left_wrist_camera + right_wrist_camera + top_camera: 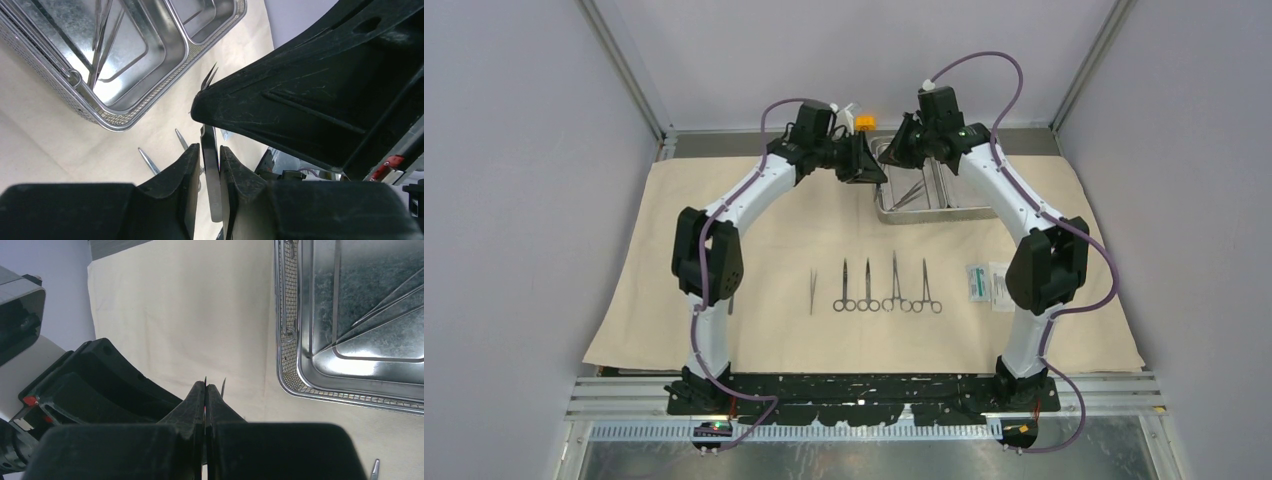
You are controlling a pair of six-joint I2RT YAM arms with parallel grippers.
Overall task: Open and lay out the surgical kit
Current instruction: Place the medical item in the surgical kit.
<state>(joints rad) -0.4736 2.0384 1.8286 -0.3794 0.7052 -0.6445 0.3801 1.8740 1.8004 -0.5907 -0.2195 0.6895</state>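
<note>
The beige cloth [774,220] covers the table, with the steel tray [929,213] at its back holding slim instruments [912,190]. Both grippers meet just left of the tray. My right gripper [206,385] is shut on steel tweezers [212,175], whose two tips [224,384] poke out past its fingers. My left gripper [210,147] is closing round the flat rear end of the same tweezers. In the top view the left gripper [864,165] and right gripper [894,150] face each other. Another pair of tweezers [813,290], several clamps [881,285] and two packets [989,283] lie in a row nearer the arms.
An orange block [865,122] sits behind the left gripper at the cloth's far edge. The tray's mesh rim [350,395] is close to the right of both grippers. A slim steel piece [730,300] lies half hidden beside the left arm's elbow.
</note>
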